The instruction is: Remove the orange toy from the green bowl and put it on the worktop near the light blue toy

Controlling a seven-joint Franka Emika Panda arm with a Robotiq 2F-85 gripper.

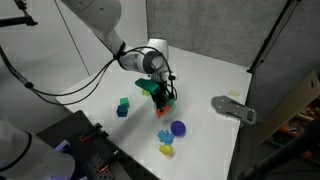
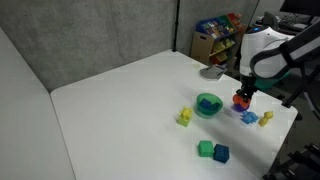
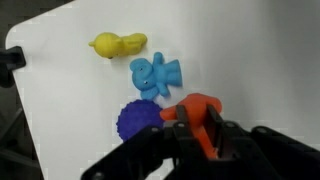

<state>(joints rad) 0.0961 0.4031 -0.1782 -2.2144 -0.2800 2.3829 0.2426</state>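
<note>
My gripper (image 3: 203, 128) is shut on the orange toy (image 3: 192, 106) and holds it well above the white worktop (image 3: 250, 50). In the wrist view the light blue toy (image 3: 155, 75) lies a little beyond it. In both exterior views the gripper (image 1: 162, 95) (image 2: 242, 96) with the orange toy (image 1: 166, 101) (image 2: 241, 102) is beside the green bowl (image 2: 208, 105), outside its rim. In an exterior view the bowl (image 1: 147, 87) shows partly behind the gripper. The light blue toy (image 1: 165, 135) (image 2: 248, 117) lies on the worktop close by.
A dark blue-purple round piece (image 3: 138, 120) (image 1: 178, 128) shows right next to the orange toy. A yellow toy (image 3: 118, 44) (image 1: 167, 150) (image 2: 266, 119) is beyond the light blue toy. Another yellow toy (image 2: 185, 117), a green cube (image 2: 205, 148), a teal cube (image 2: 221, 153) and a grey object (image 1: 232, 107) are further off.
</note>
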